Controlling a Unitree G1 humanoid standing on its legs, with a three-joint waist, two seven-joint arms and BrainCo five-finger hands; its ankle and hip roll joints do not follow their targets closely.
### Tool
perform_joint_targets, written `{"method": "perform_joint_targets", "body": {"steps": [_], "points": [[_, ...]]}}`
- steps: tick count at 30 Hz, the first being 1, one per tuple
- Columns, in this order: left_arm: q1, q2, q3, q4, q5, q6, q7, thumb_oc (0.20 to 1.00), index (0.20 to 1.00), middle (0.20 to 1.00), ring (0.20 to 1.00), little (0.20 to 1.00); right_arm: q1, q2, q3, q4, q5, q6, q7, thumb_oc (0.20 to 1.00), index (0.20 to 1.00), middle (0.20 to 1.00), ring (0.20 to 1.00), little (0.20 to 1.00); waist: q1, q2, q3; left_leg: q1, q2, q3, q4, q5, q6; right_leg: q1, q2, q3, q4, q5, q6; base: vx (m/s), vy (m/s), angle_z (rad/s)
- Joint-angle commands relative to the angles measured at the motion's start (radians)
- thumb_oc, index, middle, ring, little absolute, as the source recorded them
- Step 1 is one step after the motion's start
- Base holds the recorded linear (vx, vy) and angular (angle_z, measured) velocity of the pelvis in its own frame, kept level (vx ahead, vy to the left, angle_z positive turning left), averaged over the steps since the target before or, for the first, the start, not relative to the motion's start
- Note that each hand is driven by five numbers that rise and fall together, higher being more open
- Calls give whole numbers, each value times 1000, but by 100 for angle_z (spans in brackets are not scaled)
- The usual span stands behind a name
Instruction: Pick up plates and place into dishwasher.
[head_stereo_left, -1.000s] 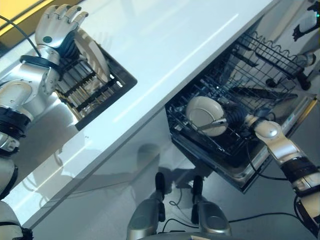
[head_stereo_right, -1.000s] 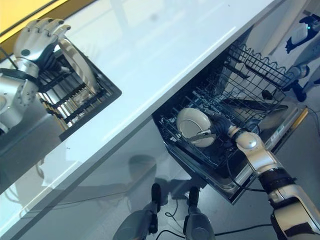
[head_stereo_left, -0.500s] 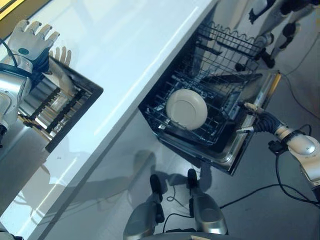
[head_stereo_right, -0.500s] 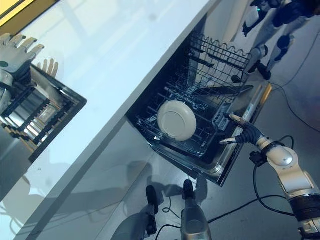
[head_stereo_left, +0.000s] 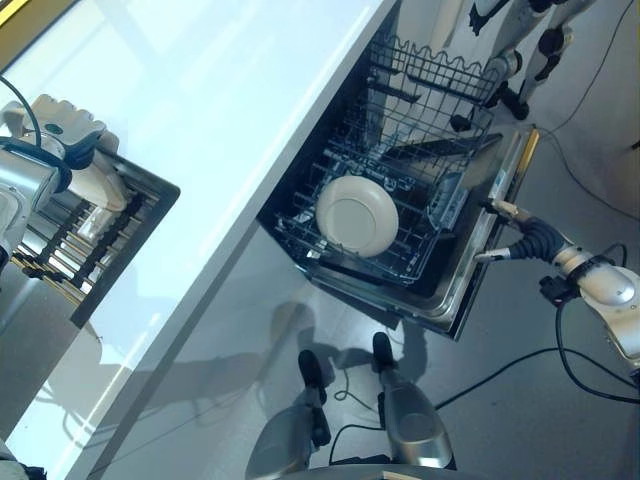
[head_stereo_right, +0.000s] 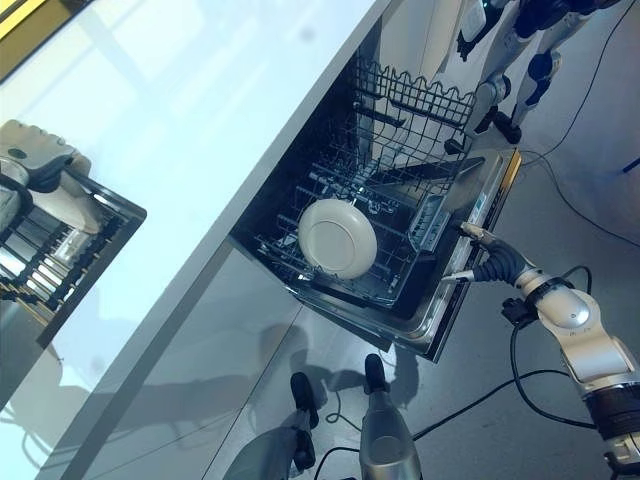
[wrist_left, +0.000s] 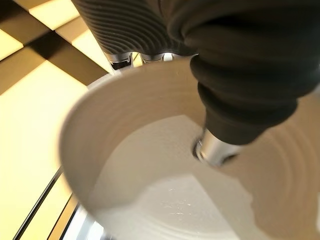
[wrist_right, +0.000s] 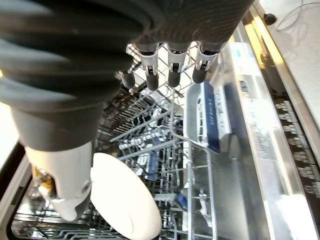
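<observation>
your right hand (head_stereo_right: 478, 262) hangs over the front edge of the dishwasher's open door (head_stereo_left: 497, 232), fingers and thumb spread out straight, with nothing in it. in its wrist view the fingers (wrist_right: 172, 76) point down over the lower rack (head_stereo_left: 420, 262).

one white plate (head_stereo_left: 357, 215) lies tilted far back, nearly flat, in the lower rack, near the rack's middle. the wire prongs stick up all around it. the lower rack's tall wire side stands beyond it. the long white counter (head_stereo_left: 230, 110) runs right beside the dishwasher's side.

your left hand (head_stereo_left: 60, 135) is over at the dish rack (head_stereo_left: 95, 245) sunk in the counter, well apart from the dishwasher. its fingers curl over the top rim of another white plate (wrist_left: 165, 195) that stands in that rack. in its wrist view the thumb presses on the plate's inner face and the fingers go over the rim. the rack's dark bars stand just beside the plate.

another robot (head_stereo_right: 510, 40) stands on the floor beyond the dishwasher door.
</observation>
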Motion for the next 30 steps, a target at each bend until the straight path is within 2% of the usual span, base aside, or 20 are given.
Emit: {"method": "perform_joint_targets", "body": {"steps": [1, 7, 11, 14, 17, 20, 21, 22, 24, 26, 30], "points": [[-71, 53, -14, 84, -33, 18, -47, 200, 200, 200, 200, 200, -66, -60, -16, -88, 46, -53, -33, 1000, 1000, 1000, 1000, 1000, 25, -15, -11, 12, -72, -9, 9, -128, 47, -71, -28, -24, 107, -89, 93, 0, 0, 0], [-89, 69, -25, 101, -61, 67, -89, 200, 200, 200, 200, 200, -66, -63, -6, -106, 58, -55, -39, 1000, 1000, 1000, 1000, 1000, 32, -13, -33, 25, -71, -15, 8, -133, 46, -45, -24, -36, 91, -92, 90, -43, -63, 3], [-104, 93, -15, 88, -102, 101, 17, 200, 200, 200, 200, 200, -23, -58, -26, -139, 83, -71, -31, 1000, 1000, 1000, 1000, 1000, 43, -12, -68, 43, -67, -22, 8, -138, 45, -14, -20, -51, 90, -106, 86, -18, -115, 4], [-80, 107, 16, 52, -136, 120, 152, 200, 200, 200, 200, 200, 31, -49, -53, -170, 97, -108, -2, 1000, 1000, 1000, 1000, 1000, 50, -10, -98, 58, -63, -27, 8, -141, 44, 11, -19, -60, 88, -116, 83, 5, -119, 8], [-24, 106, 66, -42, -182, 96, 261, 200, 200, 200, 200, 200, 53, -17, -55, -200, 113, -148, 16, 1000, 1000, 1000, 1000, 1000, 65, -11, -135, 75, -61, -34, 8, -147, 42, 40, -19, -71, 73, -119, 80, 18, -135, 14], [51, 95, 146, -176, -294, 44, 413, 200, 200, 200, 200, 200, 50, 41, -44, -242, 130, -194, -7, 1000, 1000, 1000, 1000, 1000, 95, -13, -178, 91, -60, -50, 8, -154, 42, 70, -18, -82, 59, -125, 77, 13, -130, 17], [76, 94, 170, -188, -294, 47, 420, 200, 200, 200, 200, 200, 50, 45, -42, -247, 130, -199, -7, 1000, 1000, 1000, 1000, 1000, 95, -11, -182, 93, -60, -51, 8, -155, 42, 74, -18, -83, 58, -126, 77, -12, -127, 10], [104, 76, 213, -220, -282, 2, 492, 200, 200, 200, 200, 200, 41, 74, -34, -263, 134, -213, -13, 1000, 1000, 1000, 1000, 1000, 108, -12, -196, 98, -59, -57, 8, -157, 42, 82, -17, -88, 56, -129, 76, -13, -107, 10], [154, 51, 259, -281, -259, -5, 549, 200, 200, 200, 200, 200, 14, 116, -4, -272, 125, -221, -40, 1000, 1000, 1000, 1000, 1000, 123, -10, -222, 106, -59, -67, 8, -161, 42, 96, -16, -93, 52, -134, 74, -10, -129, 9], [184, -3, 292, -344, -274, -21, 604, 200, 200, 200, 200, 200, -30, 165, 44, -265, 108, -238, -87, 1000, 1000, 1000, 1000, 1000, 144, -12, -247, 115, -56, -77, 8, -166, 42, 111, -16, -103, 50, -141, 70, -4, -115, 11], [193, -129, 313, -439, -294, -76, 678, 200, 200, 200, 200, 200, -168, 245, 149, -229, 70, -217, -159, 1000, 1000, 1000, 1000, 1000, 185, -25, -292, 133, -52, -99, 8, -169, 38, 144, -12, -117, 47, -157, 62, 30, -111, 13]]}}
